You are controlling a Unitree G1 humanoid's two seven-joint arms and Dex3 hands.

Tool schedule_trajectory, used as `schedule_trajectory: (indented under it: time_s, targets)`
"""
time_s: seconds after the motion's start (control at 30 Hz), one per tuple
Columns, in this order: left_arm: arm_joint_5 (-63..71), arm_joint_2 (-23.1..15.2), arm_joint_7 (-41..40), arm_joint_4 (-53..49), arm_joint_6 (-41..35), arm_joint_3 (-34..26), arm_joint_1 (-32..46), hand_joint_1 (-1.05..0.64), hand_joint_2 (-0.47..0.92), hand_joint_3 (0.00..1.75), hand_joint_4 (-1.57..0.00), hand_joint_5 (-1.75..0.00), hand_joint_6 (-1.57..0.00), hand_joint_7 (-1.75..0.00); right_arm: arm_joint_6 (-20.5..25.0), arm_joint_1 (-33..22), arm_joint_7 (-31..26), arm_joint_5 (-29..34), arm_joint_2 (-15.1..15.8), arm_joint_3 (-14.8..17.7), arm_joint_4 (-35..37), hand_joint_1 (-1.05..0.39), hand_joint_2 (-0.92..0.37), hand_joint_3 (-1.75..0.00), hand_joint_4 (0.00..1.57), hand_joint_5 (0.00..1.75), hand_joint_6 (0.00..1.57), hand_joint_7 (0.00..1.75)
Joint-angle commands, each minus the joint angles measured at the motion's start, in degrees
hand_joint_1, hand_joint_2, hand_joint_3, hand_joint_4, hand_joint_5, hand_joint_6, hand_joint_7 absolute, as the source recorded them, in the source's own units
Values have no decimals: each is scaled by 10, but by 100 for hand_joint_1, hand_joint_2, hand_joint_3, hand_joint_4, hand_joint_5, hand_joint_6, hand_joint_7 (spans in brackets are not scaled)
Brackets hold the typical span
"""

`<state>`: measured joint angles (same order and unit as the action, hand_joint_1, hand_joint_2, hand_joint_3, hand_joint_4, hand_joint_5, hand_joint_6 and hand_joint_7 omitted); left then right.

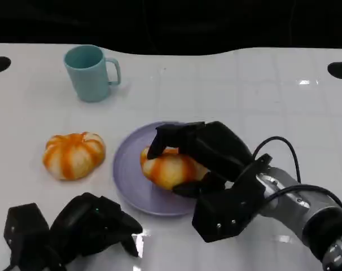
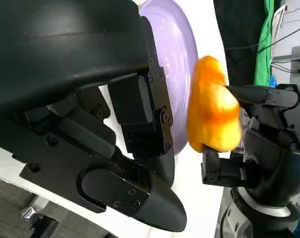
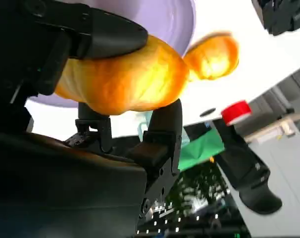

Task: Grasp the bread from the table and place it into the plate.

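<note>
An orange-and-white striped bread (image 1: 166,167) sits over the purple plate (image 1: 128,169) in the head view, and my right hand (image 1: 202,155) grips it with fingers over its top and a thumb below. The left wrist view shows the same bread (image 2: 213,113) against the plate (image 2: 175,44), held by the right hand (image 2: 261,144). In the right wrist view the bread (image 3: 123,79) lies between black fingers (image 3: 98,32), with the plate (image 3: 165,17) behind it. A second bread (image 1: 73,154) lies on the table left of the plate. My left hand (image 1: 83,228) rests curled near the front edge, holding nothing.
A teal mug (image 1: 91,72) stands at the back left of the white table (image 1: 244,96). The second bread (image 3: 213,55) also shows in the right wrist view. Two dark round holes (image 1: 338,70) mark the table's far corners.
</note>
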<state>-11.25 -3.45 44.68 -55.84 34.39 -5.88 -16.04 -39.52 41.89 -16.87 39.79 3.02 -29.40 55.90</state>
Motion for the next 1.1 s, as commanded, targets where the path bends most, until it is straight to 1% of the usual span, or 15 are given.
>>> schedule_trajectory:
  time_s: [0.03,0.07,0.13,0.27,0.3,0.33,0.47,0.73,0.83,0.87,0.9,0.97,1.0,1.07,1.1]
  targets:
    - [-6,-7,7,6,-4,-1,6,-105,84,0,-122,-88,-156,-5,8,3,41,-8,19,-2,-20,-49,-72,-62,38,119,38,76]
    - [-6,-6,6,8,-6,-1,7,-105,83,0,-123,-88,-156,-5,17,1,58,-4,26,-5,-32,-61,-82,-48,22,111,25,68]
    - [-5,-6,4,11,-8,0,9,-105,83,0,-123,-88,-156,-5,30,-5,80,-2,33,-7,-51,-71,-90,-37,8,103,14,62]
    - [-5,-6,3,13,-10,0,9,-105,83,0,-124,-87,-156,-5,41,-12,93,-6,36,-6,-70,-74,-92,-33,5,101,11,61]
    - [3,-8,-8,17,-5,2,10,-105,83,0,-124,-87,-156,-5,45,-18,110,-10,43,-5,-86,-74,-92,-33,5,101,11,61]
    - [10,-9,-17,20,-1,5,11,-105,84,0,-126,-89,-157,-10,48,-22,123,-13,48,-5,-100,-86,-92,-39,2,88,4,51]
    - [15,-10,-23,17,5,7,10,-105,85,1,-127,-90,-157,-14,64,-46,178,-40,62,7,-151,-97,-92,-43,0,72,0,36]
    - [9,-8,-16,19,1,8,10,-105,84,0,-126,-90,-156,-13,81,-79,216,-61,81,21,-207,-98,-92,-45,0,66,0,33]
    - [6,-8,-11,17,4,8,9,-105,85,0,-125,-90,-155,-12,84,-84,222,-67,84,24,-216,-96,-92,-45,0,66,0,33]
    - [1,-6,-7,19,-2,7,9,-105,84,0,-125,-90,-155,-12,69,-101,218,-88,88,37,-227,-94,-92,-44,4,69,4,35]
    - [-2,-5,-4,21,-7,7,10,-105,83,0,-124,-90,-155,-12,58,-113,215,-104,90,47,-235,-88,-92,-41,10,78,11,41]
    - [-6,-3,0,22,-11,7,10,-105,83,0,-124,-89,-155,-12,31,-136,206,-133,91,65,-242,-84,-92,-38,14,86,17,46]
    - [-7,-3,1,22,-11,7,10,-105,83,0,-124,-89,-154,-11,18,-144,201,-143,90,72,-241,-77,-92,-36,26,95,28,53]
    - [-8,-2,2,22,-10,7,10,-105,83,0,-123,-89,-154,-11,-7,-164,196,-165,88,86,-242,-74,-92,-35,32,99,34,57]
    - [-8,-2,2,22,-10,7,10,-105,83,0,-123,-88,-154,-11,-15,-173,196,-174,88,92,-244,-72,-92,-36,41,116,41,70]
